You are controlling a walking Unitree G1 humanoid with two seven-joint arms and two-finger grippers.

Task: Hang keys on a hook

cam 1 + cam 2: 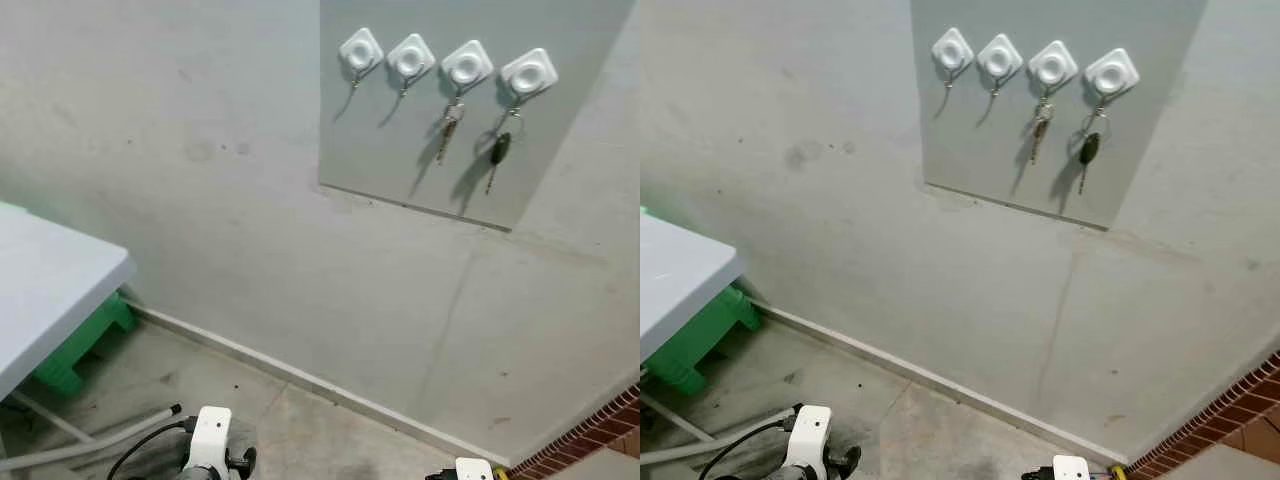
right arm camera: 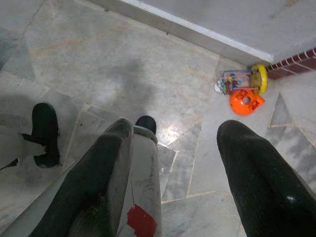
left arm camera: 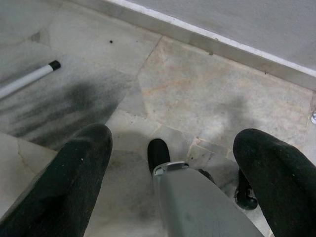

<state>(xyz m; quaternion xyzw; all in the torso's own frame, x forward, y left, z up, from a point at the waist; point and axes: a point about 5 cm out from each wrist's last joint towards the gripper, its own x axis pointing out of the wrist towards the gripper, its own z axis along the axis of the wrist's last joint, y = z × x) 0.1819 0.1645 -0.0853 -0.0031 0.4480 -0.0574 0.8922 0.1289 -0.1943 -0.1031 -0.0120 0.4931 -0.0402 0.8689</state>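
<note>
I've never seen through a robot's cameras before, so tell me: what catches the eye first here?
A row of four white hooks on a grey panel on the wall stands out: the two on the right carry a silver key and a black-headed key; the other two hang bare. Low in the corner by the red bricks, a bright orange and yellow toy lies on the marble floor. Both tools hang down, open.

Head cameras face wall (image 1: 200, 200), wrists floorward (image 3: 197, 89)
</note>
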